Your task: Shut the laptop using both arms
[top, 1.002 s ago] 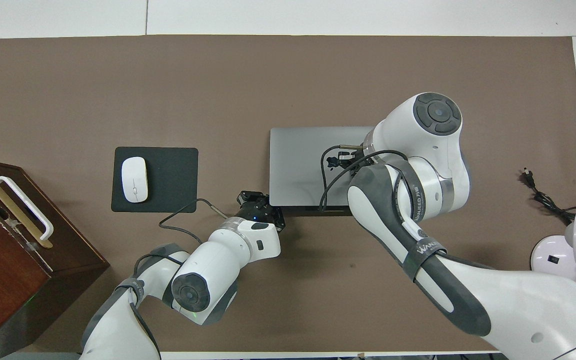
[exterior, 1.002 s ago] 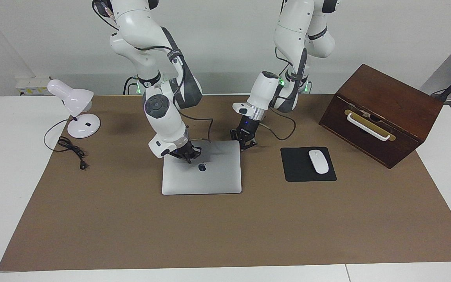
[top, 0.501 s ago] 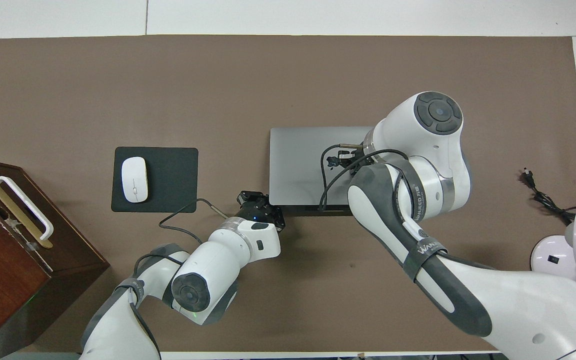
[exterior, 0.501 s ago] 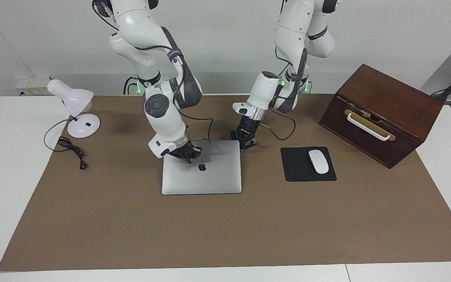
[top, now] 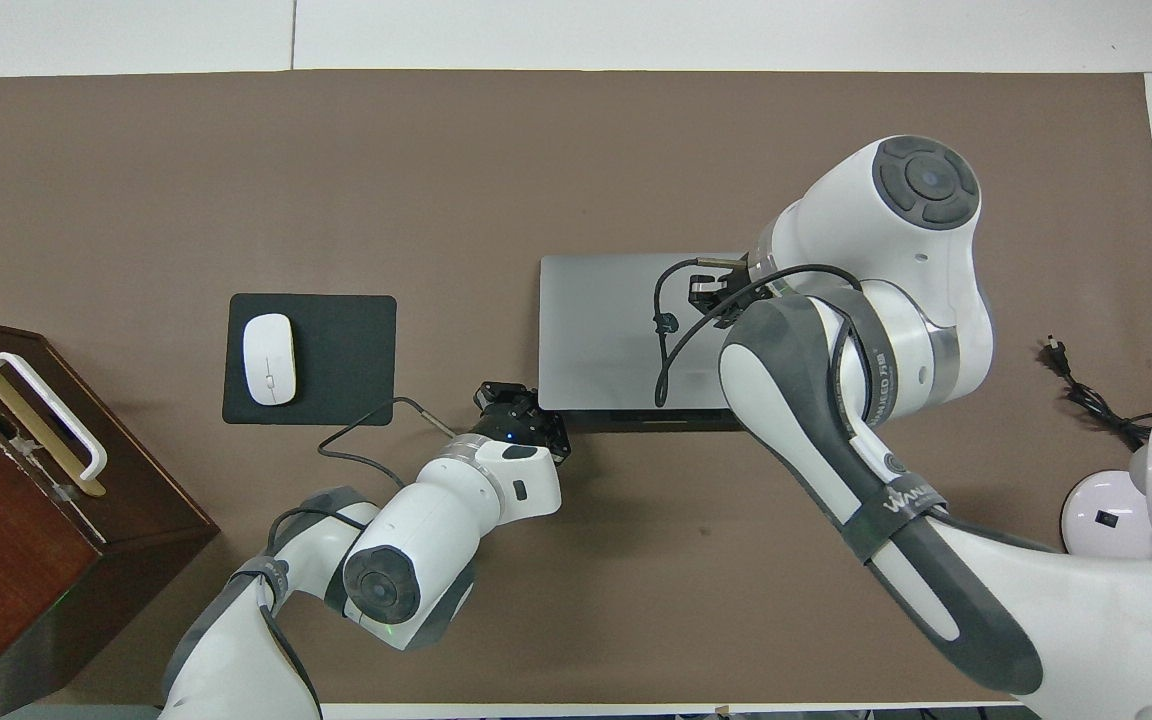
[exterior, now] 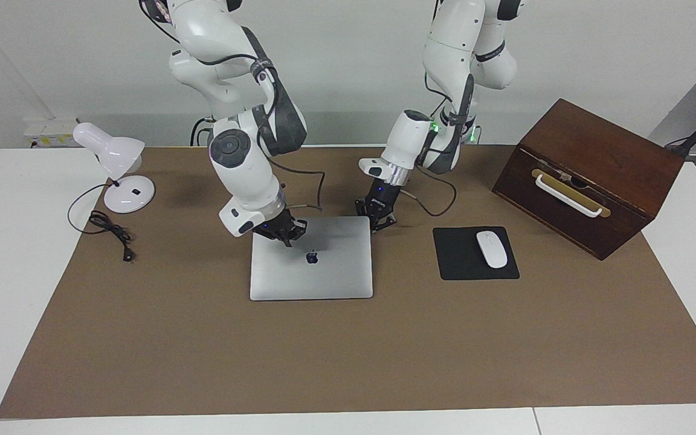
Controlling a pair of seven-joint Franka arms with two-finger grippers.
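Found the silver-grey laptop (exterior: 312, 272) lying shut and flat at the middle of the brown-covered tabletop (exterior: 203, 350), lid down on its base, with what looked like the hinge edge turned toward the robots. Caught the right hand (exterior: 284, 232) clenched, fingertips together, raised well above the lid, about midway between its near and far edges, toward the right arm's end, about level with the logo; it was not touching the metal. Caught the left hand (exterior: 379, 220) likewise clenched, grasping nothing, down beside the lid's robot-side corner toward the left arm's end.

Judged the closed fists suited to pushing rather than gripping: blunt tips for pressing a lid down, one toward each end to keep the thin shell from twisting or sliding. Judged the closing itself done, with only the withdrawal of both arms left.

Noted a white mouse (exterior: 491, 249) on a black mouse pad (exterior: 460, 260) beside the laptop toward the left arm's end, a dark wooden box (exterior: 589, 163) with a white handle further along, and a white desk lamp (exterior: 115, 157) with trailing cord at the right arm's end, all well apart from the work.

Read little: a dark apple logo (exterior: 311, 257) on the lid, pointing to Apple as maker; white lettering on the right arm's grey strap (top: 896, 490), beginning "WAN", otherwise unreadable.
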